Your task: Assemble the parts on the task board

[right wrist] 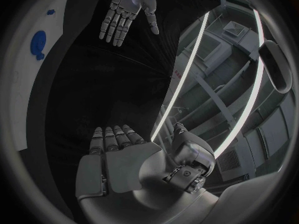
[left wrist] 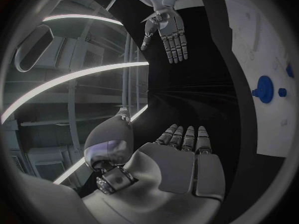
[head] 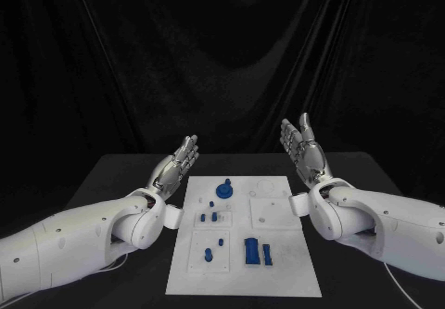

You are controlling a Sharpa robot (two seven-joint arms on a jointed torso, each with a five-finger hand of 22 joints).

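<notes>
Fingers (head: 184, 154) of both hands spread, empty, above black table (head: 121, 174) flanking white task board (head: 287, 270).

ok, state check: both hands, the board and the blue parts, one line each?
left hand: open, fingers straight, raised beside the board, holding nothing.
right hand: open, fingers straight, raised beside the board, holding nothing.
task board: flat on the table, between the two arms, untouched.
round blue part: on the board at its far end, no hand on it.
blue block: on the board near its front, no hand on it.
</notes>
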